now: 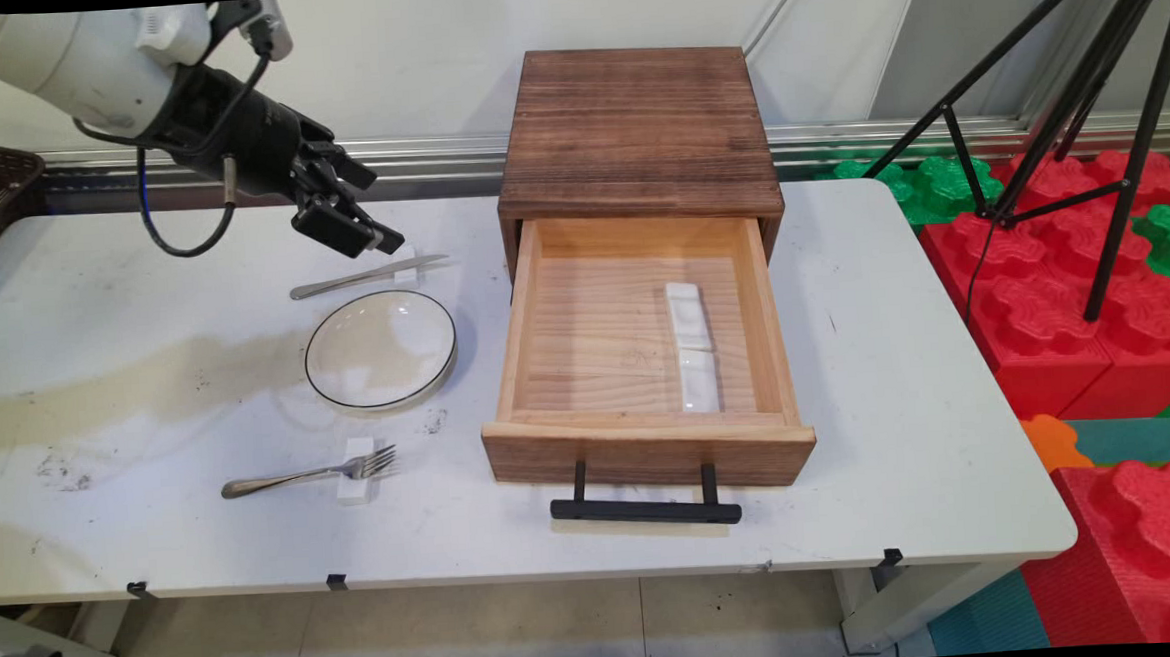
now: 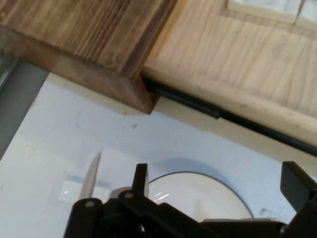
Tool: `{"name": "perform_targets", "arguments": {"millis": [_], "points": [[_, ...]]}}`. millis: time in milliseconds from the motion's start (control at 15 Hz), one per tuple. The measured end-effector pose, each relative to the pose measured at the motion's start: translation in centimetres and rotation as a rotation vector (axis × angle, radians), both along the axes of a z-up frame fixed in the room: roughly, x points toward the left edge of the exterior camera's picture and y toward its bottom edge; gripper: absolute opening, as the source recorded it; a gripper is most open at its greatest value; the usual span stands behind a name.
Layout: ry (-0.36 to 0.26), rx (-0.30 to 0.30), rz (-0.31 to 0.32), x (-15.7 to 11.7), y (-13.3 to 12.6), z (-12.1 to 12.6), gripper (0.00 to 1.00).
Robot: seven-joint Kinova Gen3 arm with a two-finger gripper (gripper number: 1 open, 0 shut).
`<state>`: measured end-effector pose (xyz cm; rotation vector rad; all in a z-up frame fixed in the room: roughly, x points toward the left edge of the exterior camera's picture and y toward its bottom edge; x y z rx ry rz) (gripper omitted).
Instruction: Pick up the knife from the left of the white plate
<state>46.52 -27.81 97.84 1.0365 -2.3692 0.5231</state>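
Tool hangs above the far-left part of the table, pointing down and to the right, just over the knife. Its fingers stand well apart in the hand view, one finger at centre and the other at the right edge, with nothing between them; it holds nothing and is clear of the table surface.

Knife lies flat, handle to the left, blade to the right, blade end propped on a small white rest. In the hand view the blade tip shows just left of the centre finger, lying on the same rest.

Just near of the knife sits a round white plate with a thin dark rim, empty. Its far edge also shows in the hand view between the fingers.

Nearer still, a fork lies flat, handle left, tines right, tines on a second white rest.

Right of the plate stands a dark wooden cabinet with its light wooden drawer pulled out toward the near side; black bar handle on the drawer front. Inside the drawer, right of centre, two white rests lie end to end, touching, in a line running far to near.

Off the table's right: a black tripod standing on red and green foam blocks.
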Motion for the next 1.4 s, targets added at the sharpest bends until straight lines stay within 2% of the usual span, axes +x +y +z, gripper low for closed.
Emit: {"name": "perform_targets", "arguments": {"millis": [200,600,1067,1400], "points": [[-0.041,0.036,0.051,1.1,-1.8,-1.5,1.0],[-0.151,0.084,0.108,3.3,-5.6,-4.1,1.0],[-0.284,0.154,0.131,5.8,-10.9,-7.7,1.0],[-0.345,0.21,0.124,7.3,-14.1,-10.2,1.0]]}}
